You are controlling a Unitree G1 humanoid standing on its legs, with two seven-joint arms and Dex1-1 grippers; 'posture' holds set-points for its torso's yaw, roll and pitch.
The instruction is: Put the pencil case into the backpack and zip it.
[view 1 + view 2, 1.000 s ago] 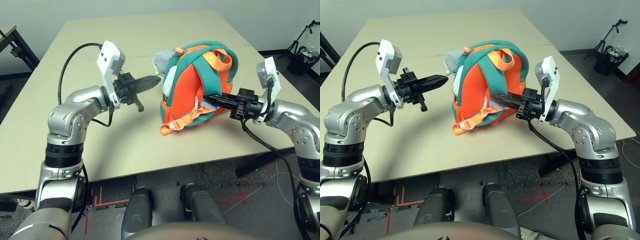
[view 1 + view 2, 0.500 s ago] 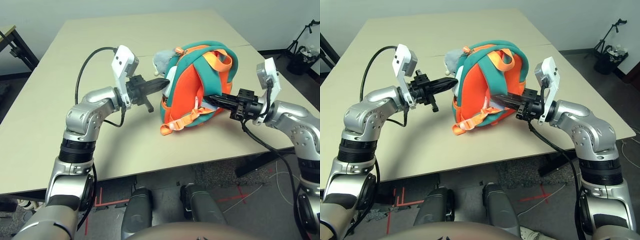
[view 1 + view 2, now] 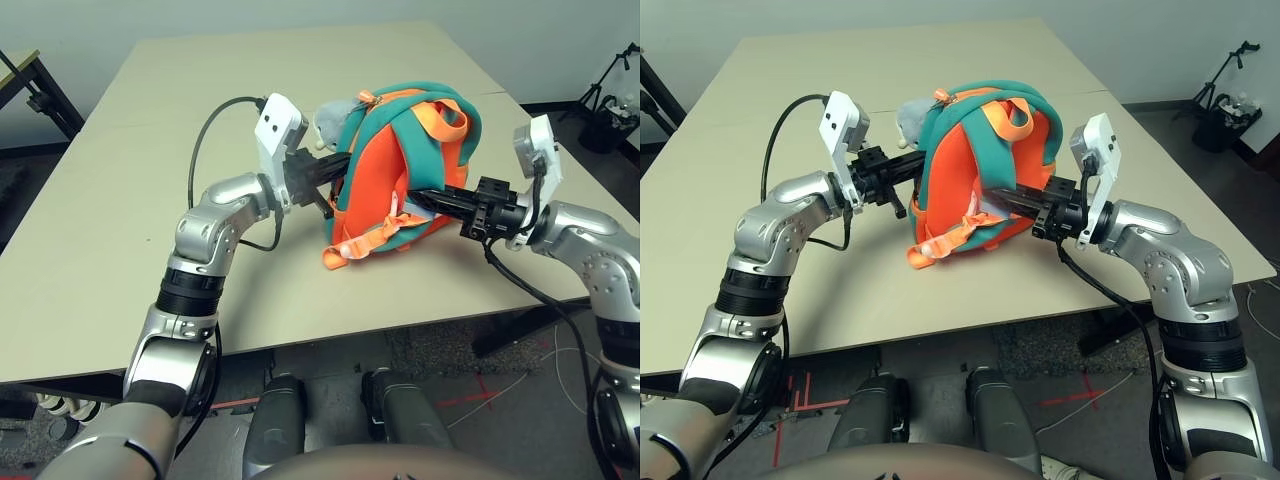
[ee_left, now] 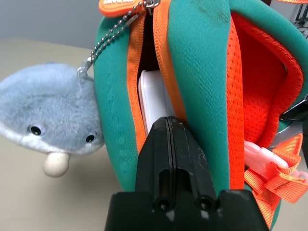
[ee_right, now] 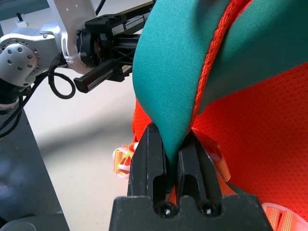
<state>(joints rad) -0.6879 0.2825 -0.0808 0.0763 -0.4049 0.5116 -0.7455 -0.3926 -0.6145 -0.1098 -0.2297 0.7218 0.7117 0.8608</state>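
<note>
A beige counter (image 3: 150,200) is carrying the scene, its broad top showing a faint seam running across behind the load. Standing on it, toward the right half and near the front edge, is the backpack (image 3: 375,205), teal with an orange panel, sitting upright on its base with orange straps trailing onto the surface at its front. A small grey plush animal (image 4: 45,118) is hanging beside the backpack's left side, high over the counter. The rest of the surface is lying bare.
</note>
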